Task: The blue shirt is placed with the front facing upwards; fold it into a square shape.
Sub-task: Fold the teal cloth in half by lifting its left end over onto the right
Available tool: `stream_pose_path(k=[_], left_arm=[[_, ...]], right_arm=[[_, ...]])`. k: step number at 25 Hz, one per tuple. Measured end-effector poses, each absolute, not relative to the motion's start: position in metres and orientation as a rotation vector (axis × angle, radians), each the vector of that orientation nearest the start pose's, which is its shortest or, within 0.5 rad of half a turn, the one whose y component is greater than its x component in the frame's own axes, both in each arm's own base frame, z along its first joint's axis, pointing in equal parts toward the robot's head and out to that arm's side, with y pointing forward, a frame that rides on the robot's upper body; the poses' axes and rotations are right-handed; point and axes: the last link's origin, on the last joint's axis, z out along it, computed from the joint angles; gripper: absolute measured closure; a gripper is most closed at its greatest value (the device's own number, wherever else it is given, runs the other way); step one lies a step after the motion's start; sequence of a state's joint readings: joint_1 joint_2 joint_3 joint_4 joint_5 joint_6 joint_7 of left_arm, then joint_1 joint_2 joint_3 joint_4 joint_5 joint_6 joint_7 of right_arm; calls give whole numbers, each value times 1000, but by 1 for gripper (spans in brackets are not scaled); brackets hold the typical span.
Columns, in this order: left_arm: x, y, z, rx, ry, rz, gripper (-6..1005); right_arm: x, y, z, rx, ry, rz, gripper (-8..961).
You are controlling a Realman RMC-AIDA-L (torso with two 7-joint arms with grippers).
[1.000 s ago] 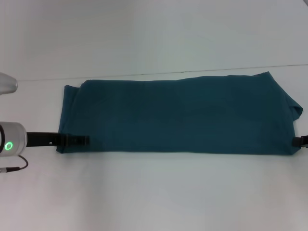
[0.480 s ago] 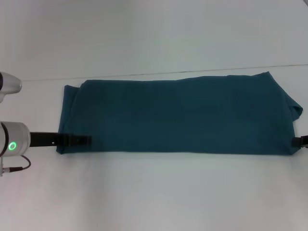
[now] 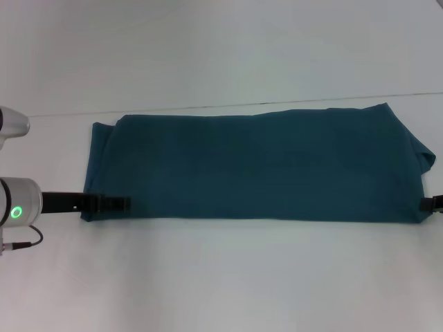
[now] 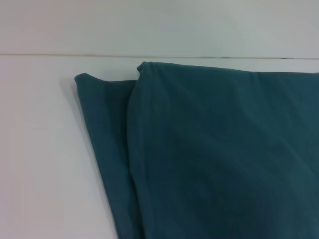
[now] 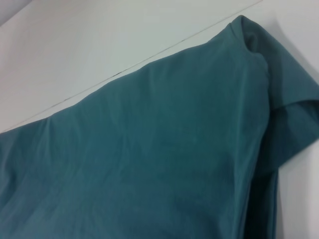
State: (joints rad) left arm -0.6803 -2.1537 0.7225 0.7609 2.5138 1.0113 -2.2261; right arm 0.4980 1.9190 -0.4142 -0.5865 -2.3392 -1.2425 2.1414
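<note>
Shirt: the blue shirt lies flat across the middle of the frame on the white table, already folded into a long band with plain fabric up.
Long axis: it runs left to right across the head view, far longer than deep.
My left gripper: at the band's lower left corner, fingertips lying on the near edge; they are not pinching the cloth.
My right gripper: only a dark tip shows at the right edge of the frame, beside the lower right corner; its state I cannot tell.
Key relation: each arm sits at one end of the band, so I judge the next fold brings one end over toward the other.
</note>
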Motion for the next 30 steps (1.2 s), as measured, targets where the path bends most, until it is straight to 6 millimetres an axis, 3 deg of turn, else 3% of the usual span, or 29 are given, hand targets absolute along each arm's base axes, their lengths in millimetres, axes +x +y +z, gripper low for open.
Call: stream_pose_path(k=[30], left_arm=[[-283,401,-9,-2169,-1317,-153,152]], right_arm=[[382,338,80,-1908,1679,443,952]])
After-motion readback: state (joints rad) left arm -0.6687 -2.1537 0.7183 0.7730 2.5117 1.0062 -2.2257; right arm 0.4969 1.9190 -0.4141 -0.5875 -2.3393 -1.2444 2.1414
